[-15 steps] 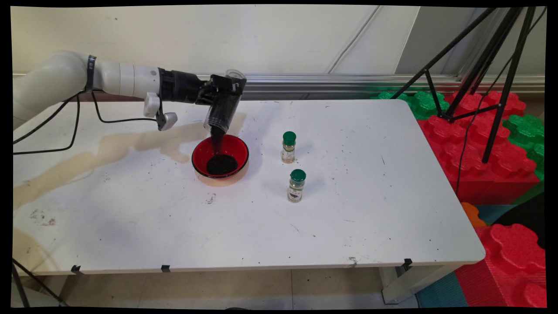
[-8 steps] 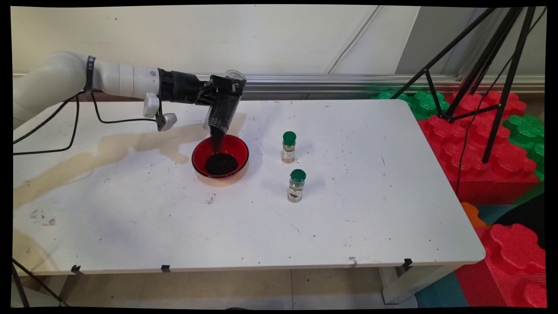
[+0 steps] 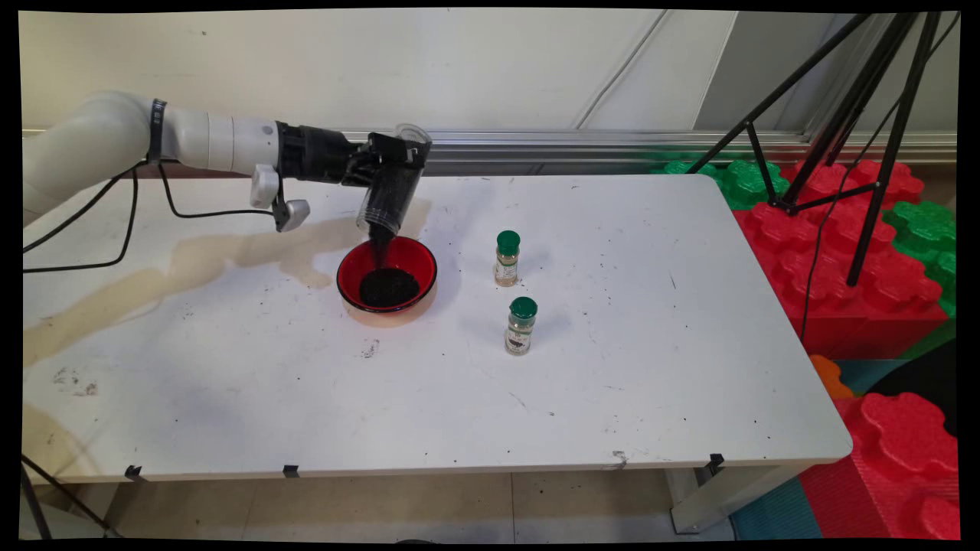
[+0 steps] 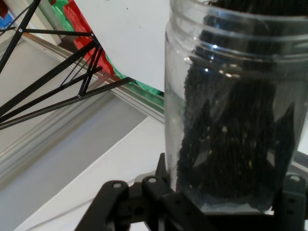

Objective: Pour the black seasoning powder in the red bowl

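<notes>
My gripper (image 3: 387, 164) is shut on a clear plastic jar (image 3: 392, 191) that is tipped mouth-down over a red bowl (image 3: 351, 269). Dark grains (image 3: 380, 246) stream from the jar's mouth into the bowl, where a black heap (image 3: 389, 287) lies. In the hand view the jar (image 4: 236, 106) fills the right side, held between the black fingers (image 4: 159, 192), with dark grains clinging inside it. Two small spice jars with green caps stand to the right of the bowl, one farther back (image 3: 507, 259) and one nearer (image 3: 521, 326).
The arm's tan shadow falls over the table's left part. Black tripod legs (image 3: 857, 138) stand over red and green foam blocks (image 3: 842, 229) beyond the table's right edge. Black cables (image 3: 115, 222) hang from the arm at the left.
The heap of dark grains in the bowl has grown a little while the stream has thinned. The arm and jar have barely moved.
</notes>
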### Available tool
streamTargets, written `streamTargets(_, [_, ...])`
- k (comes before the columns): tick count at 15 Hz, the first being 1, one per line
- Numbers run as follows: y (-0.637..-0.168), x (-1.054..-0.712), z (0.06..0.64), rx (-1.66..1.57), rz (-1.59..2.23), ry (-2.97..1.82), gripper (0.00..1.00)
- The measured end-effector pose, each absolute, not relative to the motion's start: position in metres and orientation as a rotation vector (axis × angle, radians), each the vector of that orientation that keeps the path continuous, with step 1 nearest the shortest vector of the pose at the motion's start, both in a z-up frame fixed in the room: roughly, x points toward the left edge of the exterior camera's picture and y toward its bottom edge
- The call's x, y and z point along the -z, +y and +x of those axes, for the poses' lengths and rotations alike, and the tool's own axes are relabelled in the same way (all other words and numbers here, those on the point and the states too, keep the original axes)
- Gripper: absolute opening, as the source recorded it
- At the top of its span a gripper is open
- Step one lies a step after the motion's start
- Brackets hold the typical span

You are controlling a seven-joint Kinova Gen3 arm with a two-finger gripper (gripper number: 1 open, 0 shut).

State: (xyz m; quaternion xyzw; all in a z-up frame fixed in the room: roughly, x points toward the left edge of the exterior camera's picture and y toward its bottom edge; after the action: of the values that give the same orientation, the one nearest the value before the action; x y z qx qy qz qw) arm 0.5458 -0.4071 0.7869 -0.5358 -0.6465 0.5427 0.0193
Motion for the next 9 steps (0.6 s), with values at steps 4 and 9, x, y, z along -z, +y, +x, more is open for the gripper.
streamTargets(4, [-0.4053,-0.7866,0.5462,-1.674,-1.633,-2.02,0.0])
streamTargets(9, [-0.4041,-0.7868,0.5469,-1.667,-1.61,-2.033,0.0])
